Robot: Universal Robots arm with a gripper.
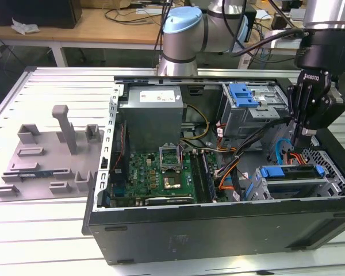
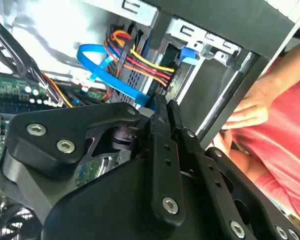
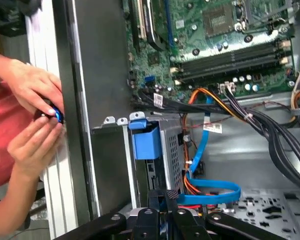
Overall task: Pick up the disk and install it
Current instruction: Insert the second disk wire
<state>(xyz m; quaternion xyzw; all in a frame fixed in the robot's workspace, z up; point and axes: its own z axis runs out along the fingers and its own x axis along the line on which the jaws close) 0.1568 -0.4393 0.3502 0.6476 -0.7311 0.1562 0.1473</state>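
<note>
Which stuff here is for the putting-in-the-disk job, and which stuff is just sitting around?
For the job:
- the disk, in its blue bracket, sitting in the drive cage
- the claw, near it

Just there:
- grey box with white sticker
- green circuit board
- grey plastic stand on the table

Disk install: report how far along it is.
Looks done: the silver-grey hard drive in its blue plastic carrier sits in the perforated metal drive cage. In hand: most likely a cable; the black claw is nearly shut, just above that cage. Left: full seating cannot be confirmed; a person's hands work outside the case wall.
</note>
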